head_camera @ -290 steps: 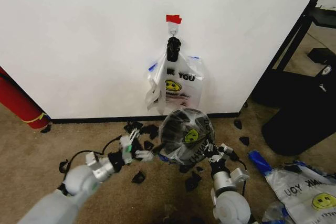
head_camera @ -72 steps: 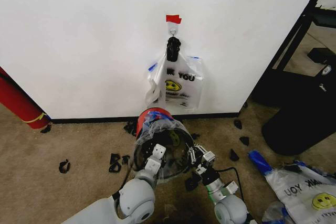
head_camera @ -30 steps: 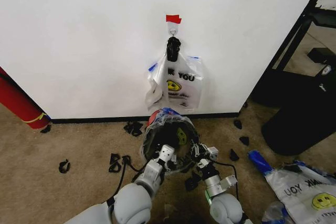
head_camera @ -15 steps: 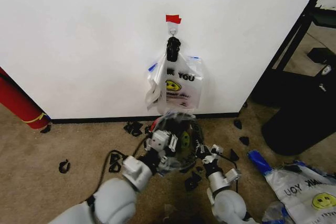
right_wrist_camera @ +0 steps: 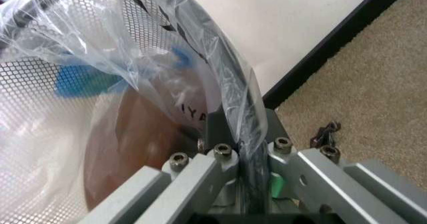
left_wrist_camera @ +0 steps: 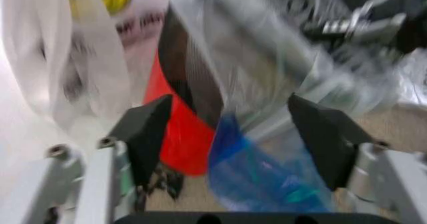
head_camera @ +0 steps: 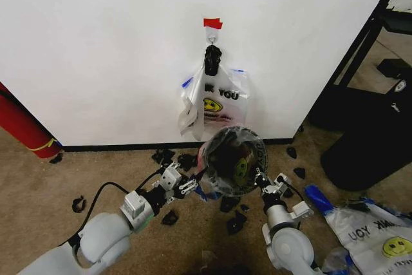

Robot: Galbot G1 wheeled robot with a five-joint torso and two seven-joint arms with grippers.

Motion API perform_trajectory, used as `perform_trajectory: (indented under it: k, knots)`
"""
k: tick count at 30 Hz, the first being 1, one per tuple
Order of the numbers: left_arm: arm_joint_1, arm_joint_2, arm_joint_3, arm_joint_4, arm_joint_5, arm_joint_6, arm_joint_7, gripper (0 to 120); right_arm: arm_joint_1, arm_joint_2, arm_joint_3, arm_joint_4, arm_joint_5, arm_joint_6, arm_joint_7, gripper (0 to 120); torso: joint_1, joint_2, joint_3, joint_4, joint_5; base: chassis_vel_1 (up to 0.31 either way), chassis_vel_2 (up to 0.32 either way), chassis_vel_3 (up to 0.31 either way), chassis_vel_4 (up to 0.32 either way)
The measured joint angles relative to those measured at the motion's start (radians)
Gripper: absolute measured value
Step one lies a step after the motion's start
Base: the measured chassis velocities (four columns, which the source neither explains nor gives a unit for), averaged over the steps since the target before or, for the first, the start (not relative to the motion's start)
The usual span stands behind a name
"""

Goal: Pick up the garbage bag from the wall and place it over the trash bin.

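I have the trash bin (head_camera: 233, 161) tipped up off the carpet, its mouth facing my head camera, just in front of the wall (head_camera: 116, 49) and partly overlapping the black baseboard. The garbage bag (head_camera: 219, 181) is draped over it, the clear film wrapping the rim and a blue strip hanging at the lower left of the bin. My right claw (right_wrist_camera: 245, 156) is clamped on the bin's rim with the film pinched in the grip; in the right wrist view the mesh wall and plastic run straight up from between the fingers. My left claw (left_wrist_camera: 230, 134) sits just left of the bin with its jaws spread, and in the left wrist view the blue edge of the bag and the bin's red base lie in the gap between the pads (left_wrist_camera: 150, 129), touching neither as far as I can tell. On the hook above, white smiley-face bags (head_camera: 215, 101) hang close over the bin's top edge. Black scraps (head_camera: 170, 218) litter the carpet beneath the bin and around both arms. To the right a large black container (head_camera: 373, 140) stands well apart, and open carpet stretches to the left toward a red cylinder (head_camera: 22, 123) leaning at the wall.
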Motion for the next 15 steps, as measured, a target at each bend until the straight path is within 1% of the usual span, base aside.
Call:
perform_trajectory:
  k: [1, 3, 4, 6, 10, 13, 15]
  knots:
    - [-0.001, -0.003, 0.001, 0.01, -0.012, 0.009, 0.013, 81, -0.003, -0.002, 0.002, 0.006, -0.006, 0.0, 0.004, 0, 0.0, 0.0, 0.0, 0.0, 0.0, 0.0, 0.0, 0.0, 0.0]
    - [0.0, -0.005, -0.002, 0.014, -0.038, 0.03, 0.042, 90, -0.005, -0.006, 0.007, 0.008, -0.011, 0.0, 0.006, 0, 0.0, 0.0, 0.0, 0.0, 0.0001, 0.0, 0.0, 0.0, 0.0]
    - [0.0, -0.005, -0.004, 0.015, -0.046, 0.037, 0.052, 91, -0.006, -0.006, 0.008, 0.008, -0.012, 0.0, 0.006, 0, 0.0, 0.0, 0.0, 0.0, 0.0002, 0.0, 0.0, 0.0, 0.0]
    - [-0.003, -0.007, -0.003, 0.017, -0.065, 0.048, 0.074, 98, -0.004, -0.007, 0.01, 0.003, -0.015, 0.001, 0.006, 0, 0.0, 0.0, 0.0, 0.0001, 0.0002, 0.0, 0.0, 0.0, 0.0]
    - [-0.017, -0.018, 0.001, 0.019, -0.092, 0.06, 0.076, 98, 0.0, -0.006, 0.008, -0.012, -0.026, 0.004, 0.004, 0, 0.0, 0.0, 0.0, 0.0, 0.0002, 0.0, 0.0, 0.0, 0.0]
    - [-0.024, -0.023, 0.005, 0.003, -0.141, 0.108, 0.063, 98, 0.005, -0.005, 0.004, -0.026, -0.034, 0.008, 0.0, 0, 0.0, 0.0, 0.0, 0.0001, 0.0004, 0.0, 0.0, 0.0, 0.0]
    - [-0.025, -0.024, 0.006, 0.001, -0.146, 0.119, 0.058, 98, 0.006, -0.005, 0.003, -0.027, -0.034, 0.008, -0.001, 0, 0.0, 0.0, 0.0, 0.0001, 0.0003, 0.0, 0.0, 0.0, 0.0]
